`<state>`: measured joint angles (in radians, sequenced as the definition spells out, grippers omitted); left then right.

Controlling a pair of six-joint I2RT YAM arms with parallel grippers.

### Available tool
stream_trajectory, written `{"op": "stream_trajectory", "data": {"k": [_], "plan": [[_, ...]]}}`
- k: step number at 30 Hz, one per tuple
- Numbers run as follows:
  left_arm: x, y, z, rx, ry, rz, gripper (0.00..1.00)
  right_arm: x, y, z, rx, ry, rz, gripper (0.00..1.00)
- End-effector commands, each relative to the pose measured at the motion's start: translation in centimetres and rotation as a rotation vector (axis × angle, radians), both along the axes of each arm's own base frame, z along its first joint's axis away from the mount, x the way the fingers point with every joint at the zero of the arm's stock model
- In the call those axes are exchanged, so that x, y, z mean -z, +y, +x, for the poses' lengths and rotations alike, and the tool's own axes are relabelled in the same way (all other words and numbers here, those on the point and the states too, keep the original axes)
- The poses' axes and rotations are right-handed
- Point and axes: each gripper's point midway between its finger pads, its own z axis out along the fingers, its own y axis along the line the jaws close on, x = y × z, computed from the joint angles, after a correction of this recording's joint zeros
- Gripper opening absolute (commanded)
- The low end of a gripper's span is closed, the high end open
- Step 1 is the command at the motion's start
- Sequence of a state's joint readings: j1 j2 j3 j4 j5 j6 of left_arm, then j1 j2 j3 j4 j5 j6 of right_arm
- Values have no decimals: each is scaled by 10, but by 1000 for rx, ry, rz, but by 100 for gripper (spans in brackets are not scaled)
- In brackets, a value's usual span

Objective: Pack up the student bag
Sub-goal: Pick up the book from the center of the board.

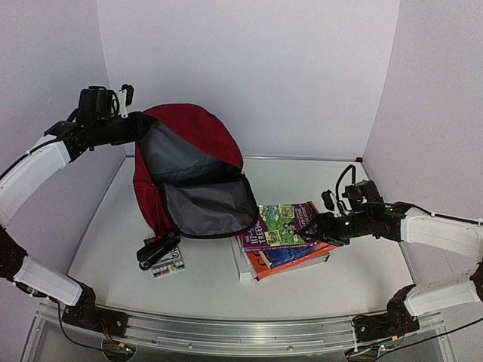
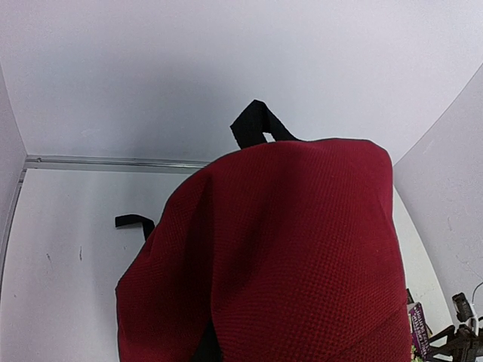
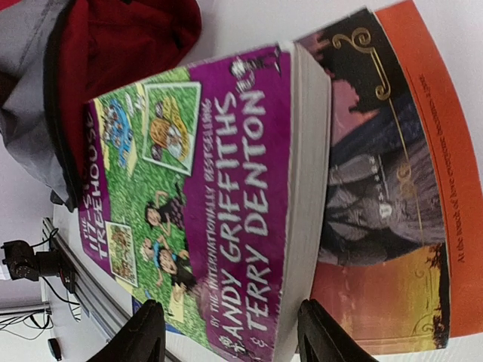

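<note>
My left gripper (image 1: 130,121) is clamped shut on the bag (image 1: 189,143), propping it open at ten o'clock from the books (image 1: 290,253). My right gripper (image 3: 230,313) straddles the purple book (image 3: 204,188), half open; whether it pinches, I cannot tell. A corner-only bite could let it swivel free.

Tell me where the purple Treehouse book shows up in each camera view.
Top external: the purple book tops the stack right of centre, by the right claw.
Left wrist: only a purple sliver at the bottom right edge.
Right wrist: its cover fills the middle of the frame.
Shared landmark: the red student bag, left of the book in all three views.
</note>
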<state>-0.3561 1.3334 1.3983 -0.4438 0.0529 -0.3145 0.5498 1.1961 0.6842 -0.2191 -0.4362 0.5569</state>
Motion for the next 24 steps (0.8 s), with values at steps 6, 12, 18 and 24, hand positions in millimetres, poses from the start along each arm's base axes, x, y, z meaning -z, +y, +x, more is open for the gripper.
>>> {"op": "stream_trajectory", "data": {"k": [6, 12, 18, 24], "plan": [[-18, 3, -5, 5, -54, -24, 0, 5, 32, -29, -82, 66, 82, 56], [-18, 4, -4, 5, -54, -24, 0, -3, 57, -42, -124, 73, 116, 55], [-14, 5, -1, 2, -49, -18, 0, -27, 44, -34, -61, -57, 62, 58], [-18, 16, 2, -34, -53, -24, 0, -63, 32, -20, -31, -325, -163, 73]]}}
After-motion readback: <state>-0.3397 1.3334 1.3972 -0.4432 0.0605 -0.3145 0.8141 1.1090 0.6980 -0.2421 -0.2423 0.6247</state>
